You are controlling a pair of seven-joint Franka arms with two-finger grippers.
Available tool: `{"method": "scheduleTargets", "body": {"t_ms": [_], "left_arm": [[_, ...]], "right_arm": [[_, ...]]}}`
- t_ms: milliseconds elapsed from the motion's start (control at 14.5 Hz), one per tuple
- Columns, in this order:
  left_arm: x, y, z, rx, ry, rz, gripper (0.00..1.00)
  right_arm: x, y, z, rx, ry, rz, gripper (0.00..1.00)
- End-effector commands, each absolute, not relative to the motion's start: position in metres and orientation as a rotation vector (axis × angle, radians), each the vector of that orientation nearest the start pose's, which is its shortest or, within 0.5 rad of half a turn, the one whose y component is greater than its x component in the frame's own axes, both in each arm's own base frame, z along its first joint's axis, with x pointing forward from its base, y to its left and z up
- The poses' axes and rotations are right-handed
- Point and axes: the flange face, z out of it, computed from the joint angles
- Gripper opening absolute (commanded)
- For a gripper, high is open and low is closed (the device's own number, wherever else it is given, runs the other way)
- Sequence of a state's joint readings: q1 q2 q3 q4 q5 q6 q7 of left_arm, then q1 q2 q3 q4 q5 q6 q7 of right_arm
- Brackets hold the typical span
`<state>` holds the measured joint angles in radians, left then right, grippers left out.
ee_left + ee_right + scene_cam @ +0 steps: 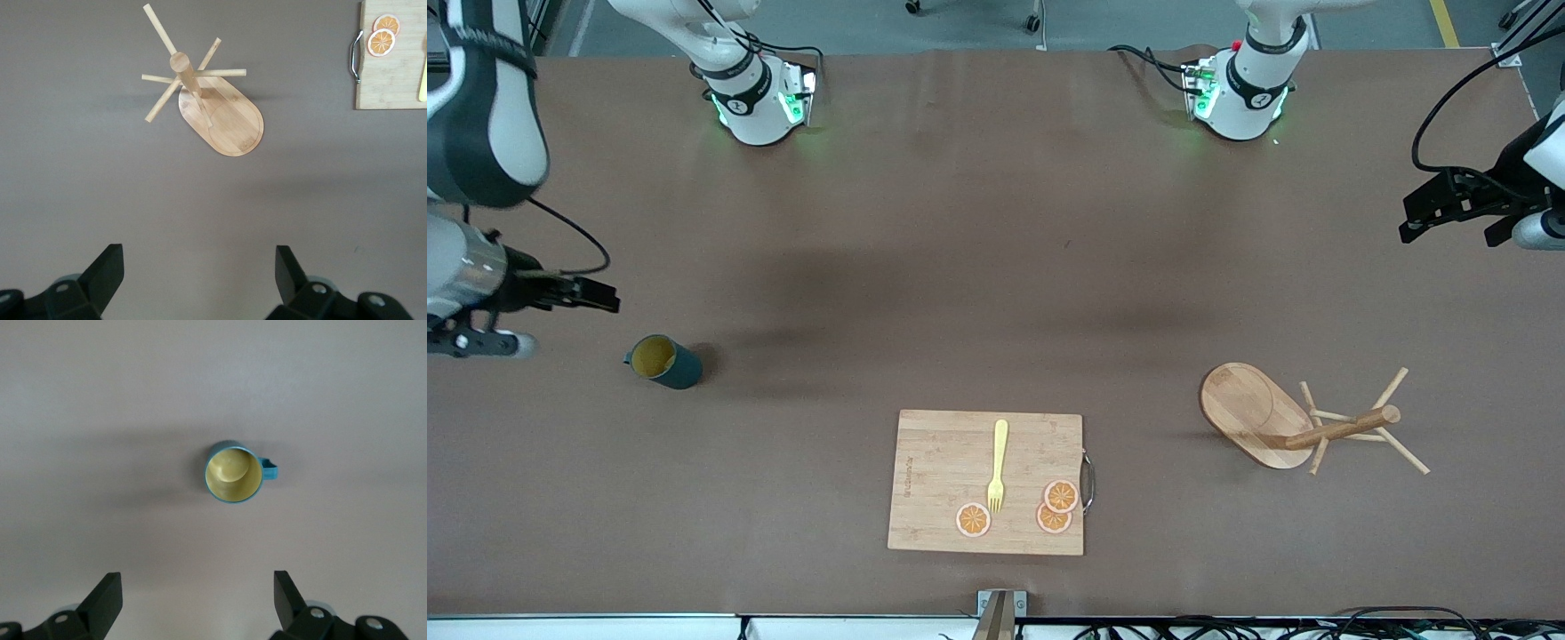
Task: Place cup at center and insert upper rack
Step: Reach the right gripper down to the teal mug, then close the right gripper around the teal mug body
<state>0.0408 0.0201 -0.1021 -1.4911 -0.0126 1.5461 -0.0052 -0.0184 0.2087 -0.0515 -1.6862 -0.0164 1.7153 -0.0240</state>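
Note:
The dark teal cup (663, 361) with its yellow inside stands upright on the table toward the right arm's end; it also shows in the right wrist view (232, 472). My right gripper (605, 296) (198, 583) hangs open and empty, up in the air beside the cup. The wooden mug tree (1280, 420) stands on its oval base toward the left arm's end; it also shows in the left wrist view (200, 93). My left gripper (1409, 219) (199, 257) hangs open and empty high over the table at that end, apart from the tree.
A rectangular wooden cutting board (943, 480) lies near the front camera at the table's middle, with a yellow fork (997, 467) and three orange slices (973, 519) on it. Its metal-handled corner shows in the left wrist view (393, 73).

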Motion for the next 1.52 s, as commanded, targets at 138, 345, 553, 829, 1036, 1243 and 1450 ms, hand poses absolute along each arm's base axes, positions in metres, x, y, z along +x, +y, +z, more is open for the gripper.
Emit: {"method": "scheduleTargets", "body": {"t_ms": [138,345,553,829,1036,1243,1450], "left_arm": [[0.554,-0.037,0.656,-3.152,0.098,-0.074,1.00],[0.554,-0.037,0.656,-3.152,0.098,-0.077,1.00],[0.554,-0.037,0.656,-3.152,0.098,-0.077,1.00],[0.554,-0.037,0.656,-3.152,0.098,-0.077,1.00],[0.554,-0.037,0.656,-3.152,0.098,-0.077,1.00],[0.554,-0.037,0.656,-3.152,0.098,-0.077,1.00],[0.554,-0.037,0.656,-3.152,0.098,-0.077,1.00]], "right_arm": [[0.623,-0.049,0.388,-3.127,0.062,0.411,1.00],[0.630,-0.061,0.366,-3.114,0.101,0.426,1.00],[0.636,-0.062,0.366,-3.127,0.089,0.405,1.00],[0.640,-0.059,0.343,-3.121,0.090,0.406,1.00],[0.641,-0.056,0.344,-3.119,0.082,0.403,1.00],[0.647,-0.052,0.333,-3.125,0.072,0.377,1.00],[0.647,-0.049,0.333,-3.123,0.069,0.374,1.00]]}}
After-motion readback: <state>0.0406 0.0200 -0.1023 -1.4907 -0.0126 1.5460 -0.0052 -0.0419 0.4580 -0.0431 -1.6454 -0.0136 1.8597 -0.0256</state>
